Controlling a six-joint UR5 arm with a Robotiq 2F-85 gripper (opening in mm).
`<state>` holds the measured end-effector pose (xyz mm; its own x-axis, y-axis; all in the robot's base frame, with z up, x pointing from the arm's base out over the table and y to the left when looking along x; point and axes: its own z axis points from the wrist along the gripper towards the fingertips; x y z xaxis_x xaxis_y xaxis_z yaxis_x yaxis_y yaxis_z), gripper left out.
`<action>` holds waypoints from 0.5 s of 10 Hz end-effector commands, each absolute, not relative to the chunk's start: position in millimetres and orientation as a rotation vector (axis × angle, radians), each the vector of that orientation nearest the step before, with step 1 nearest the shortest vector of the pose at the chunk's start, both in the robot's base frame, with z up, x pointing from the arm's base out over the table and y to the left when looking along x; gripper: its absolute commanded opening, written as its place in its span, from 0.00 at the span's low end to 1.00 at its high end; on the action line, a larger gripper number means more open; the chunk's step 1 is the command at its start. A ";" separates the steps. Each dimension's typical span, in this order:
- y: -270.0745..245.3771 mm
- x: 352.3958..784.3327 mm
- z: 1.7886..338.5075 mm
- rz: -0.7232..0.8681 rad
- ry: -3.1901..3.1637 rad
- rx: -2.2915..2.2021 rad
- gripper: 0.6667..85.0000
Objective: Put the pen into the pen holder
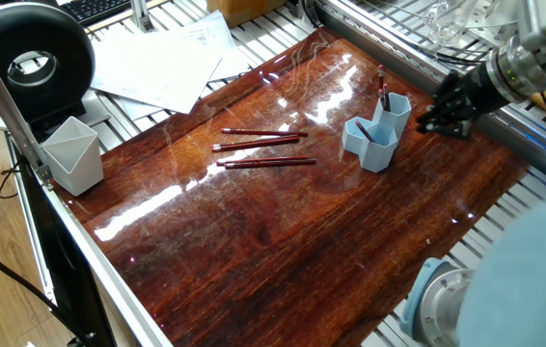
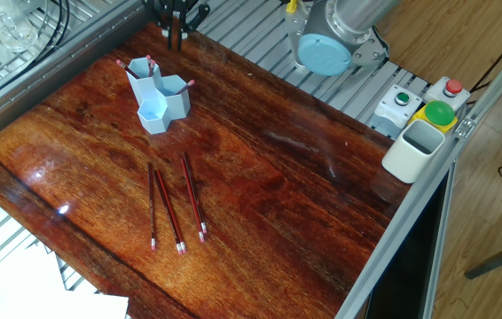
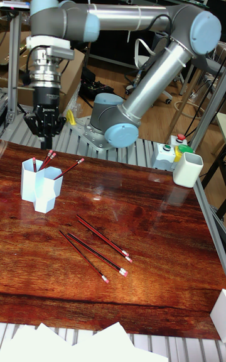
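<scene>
Pen holder [image 1: 377,134]: light blue plastic, joined hexagonal tubes of differing heights, upright on the glossy wooden tabletop [image 1: 283,222] near its far edge from the papers [image 1: 162,60]. Red pens [image 3: 47,161] with pale ends inside: three in the tallest tube, one more [image 3: 68,170] leaning out of a neighbouring tube at a slant. Lowest tube at the front, seemingly without a pen.

Gripper [image 3: 45,128] above and just behind the pen holder, apart from it, black fingers pointing down, nothing between them; jaws close together, though cannot tell whether fully pressed.

Five more red pens [image 2: 176,208] flat on the wood, well apart from the pen holder, roughly parallel, pale tips toward the papers. Pale grey angular cup [image 1: 71,154] at the tabletop's corner, far from the pen holder.
</scene>
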<state>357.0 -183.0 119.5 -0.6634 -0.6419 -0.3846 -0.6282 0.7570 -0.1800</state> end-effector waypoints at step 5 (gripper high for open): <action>-178.1 310.7 132.9 -0.307 2.936 -0.849 0.09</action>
